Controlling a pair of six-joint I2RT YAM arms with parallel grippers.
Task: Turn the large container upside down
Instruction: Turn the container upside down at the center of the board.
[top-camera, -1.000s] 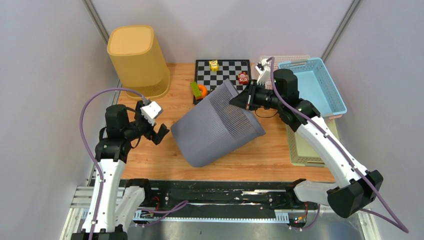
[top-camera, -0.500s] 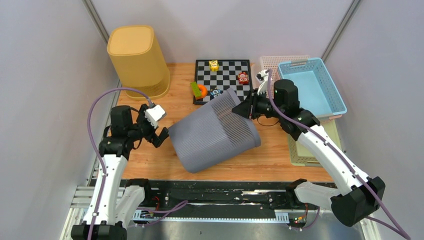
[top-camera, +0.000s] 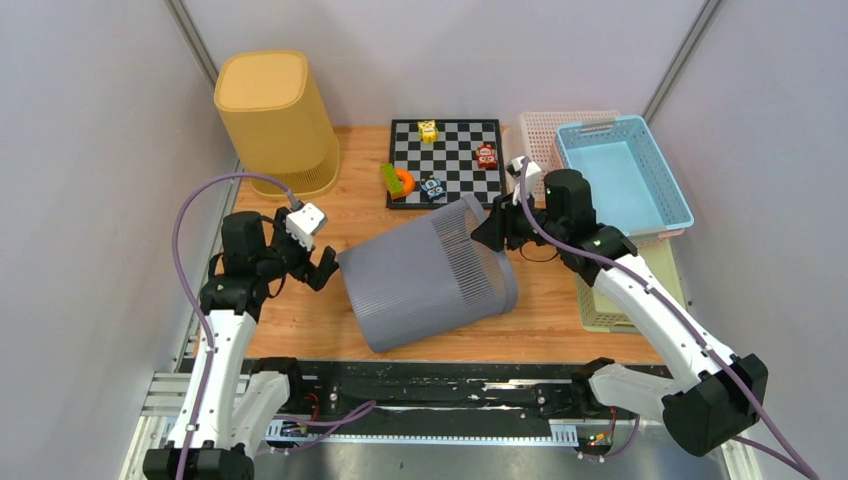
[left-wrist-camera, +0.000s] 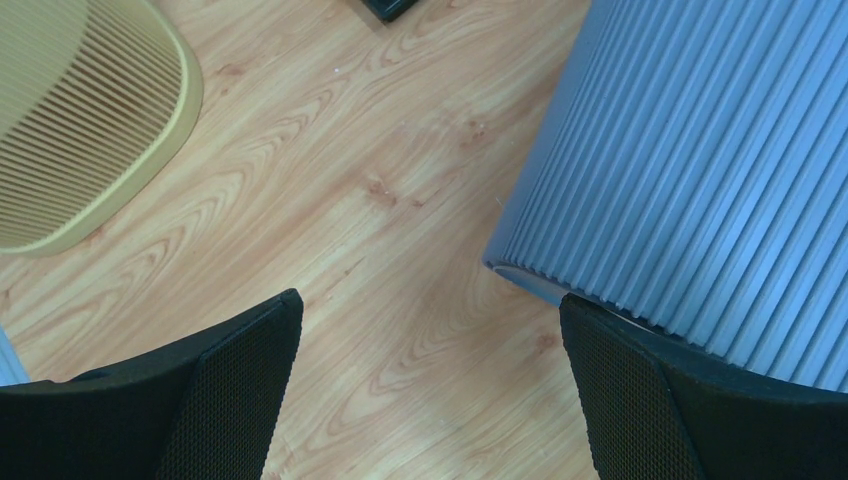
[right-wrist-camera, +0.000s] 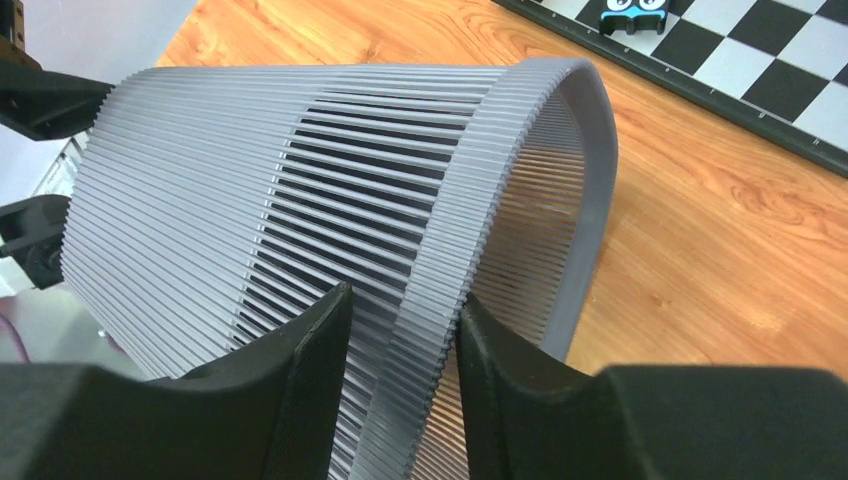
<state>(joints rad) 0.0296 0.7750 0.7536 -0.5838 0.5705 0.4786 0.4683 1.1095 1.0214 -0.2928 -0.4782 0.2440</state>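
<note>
Where the top view looks down, the large grey container lies on its side on the desk, mouth toward the right claw. Left wrist: left claw spread wide, just beside its base. Right wrist: fingers straddle the rim; grip cannot be told.

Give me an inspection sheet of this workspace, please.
Surface: wooden table, no damage seen.
Job's things: grey container lies on its side, mouth toward the right arm; not yet upside down.
Clutter: yellow bin, chessboard with small toys, blue basket, white basket, green basket.
Grippers: left gripper open near the container's closed end; right gripper open astride its rim.
Cables: purple cables, one along each arm.
Surroundings: grey walls, metal rail at near edge.
</note>
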